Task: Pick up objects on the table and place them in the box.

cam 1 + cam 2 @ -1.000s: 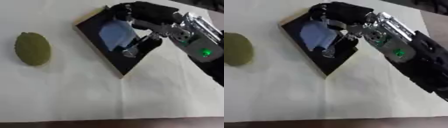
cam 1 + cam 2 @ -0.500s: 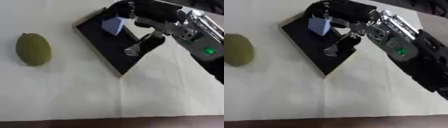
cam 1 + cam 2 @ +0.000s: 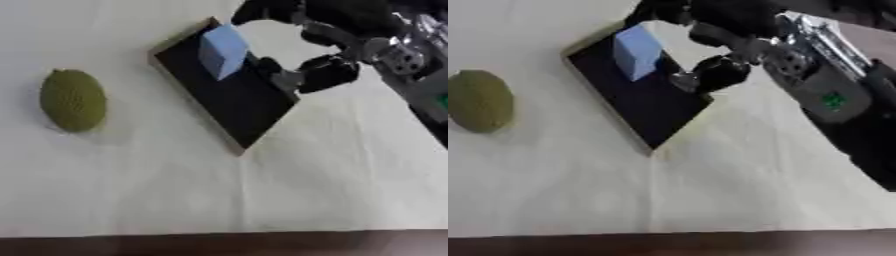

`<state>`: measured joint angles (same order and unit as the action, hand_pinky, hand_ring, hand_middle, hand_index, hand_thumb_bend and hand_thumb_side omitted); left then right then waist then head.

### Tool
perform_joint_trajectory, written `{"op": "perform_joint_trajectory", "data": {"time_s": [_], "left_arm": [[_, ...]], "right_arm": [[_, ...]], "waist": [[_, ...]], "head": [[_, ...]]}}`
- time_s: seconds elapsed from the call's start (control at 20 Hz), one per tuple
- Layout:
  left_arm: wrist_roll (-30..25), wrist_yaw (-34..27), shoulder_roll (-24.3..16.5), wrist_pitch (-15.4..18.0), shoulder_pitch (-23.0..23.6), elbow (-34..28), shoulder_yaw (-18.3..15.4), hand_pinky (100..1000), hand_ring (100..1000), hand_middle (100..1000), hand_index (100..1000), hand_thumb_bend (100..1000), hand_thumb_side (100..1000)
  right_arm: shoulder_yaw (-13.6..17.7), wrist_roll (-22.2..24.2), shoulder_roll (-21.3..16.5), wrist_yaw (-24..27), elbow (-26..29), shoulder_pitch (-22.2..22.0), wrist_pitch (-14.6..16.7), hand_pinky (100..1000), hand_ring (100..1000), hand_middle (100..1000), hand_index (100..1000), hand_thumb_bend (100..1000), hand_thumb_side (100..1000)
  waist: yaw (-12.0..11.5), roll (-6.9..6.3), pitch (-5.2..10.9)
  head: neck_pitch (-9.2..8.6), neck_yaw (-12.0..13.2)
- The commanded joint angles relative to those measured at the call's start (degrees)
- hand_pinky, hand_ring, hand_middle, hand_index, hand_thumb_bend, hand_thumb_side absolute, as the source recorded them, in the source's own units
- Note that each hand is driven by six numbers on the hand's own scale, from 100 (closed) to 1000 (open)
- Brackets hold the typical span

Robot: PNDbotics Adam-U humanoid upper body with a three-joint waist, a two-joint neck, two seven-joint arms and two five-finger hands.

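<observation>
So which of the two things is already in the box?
The light blue block: it sits inside the black box, beside the right robot hand. The green bumpy thing lies out on the table, far left.

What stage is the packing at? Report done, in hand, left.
Done: the light blue block sits in the flat black box. In hand: nothing; the robot's right hand hovers open at the box's far edge, beside the block. Left: the green textured oval object lies on the white table, left of the box.
</observation>
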<state>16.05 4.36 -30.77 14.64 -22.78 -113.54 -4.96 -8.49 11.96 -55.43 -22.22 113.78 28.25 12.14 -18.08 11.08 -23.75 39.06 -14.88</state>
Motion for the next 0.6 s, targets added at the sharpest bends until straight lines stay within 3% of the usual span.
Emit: {"op": "perform_joint_trajectory", "data": {"time_s": [0.05,0.2,0.35,0.6], "left_arm": [[-2.7,6.8,-6.1,-3.6,-1.8,-1.0,0.8,881,819,816,869,100,570],[-6.6,12.5,-10.2,-6.7,-3.0,-1.0,2.5,873,823,816,876,100,531],[-10.2,17.1,-14.1,-8.6,-3.1,-1.0,3.7,863,825,814,886,104,482],[-17.1,22.7,-21.3,-9.8,-0.6,-1.0,5.4,851,826,813,903,181,409]], "right_arm": [[4.6,-8.7,-4.6,4.0,0.8,-3.5,4.6,846,846,794,890,100,129],[7.7,-16.5,-5.5,6.2,0.8,-9.4,8.6,837,825,776,855,100,199],[10.1,-23.5,-4.5,6.8,0.8,-16.3,12.0,831,805,756,841,100,346],[12.6,-35.1,0.2,2.3,0.8,-27.9,15.2,823,787,739,822,100,351]], "waist": [[0.9,-1.46,1.87],[2.4,-2.52,2.45],[3.8,-3.53,2.73],[5.3,-5.03,2.24]], "head": [[0.65,3.6],[0.76,5.9],[0.62,7.6],[-0.05,9.9]]}}
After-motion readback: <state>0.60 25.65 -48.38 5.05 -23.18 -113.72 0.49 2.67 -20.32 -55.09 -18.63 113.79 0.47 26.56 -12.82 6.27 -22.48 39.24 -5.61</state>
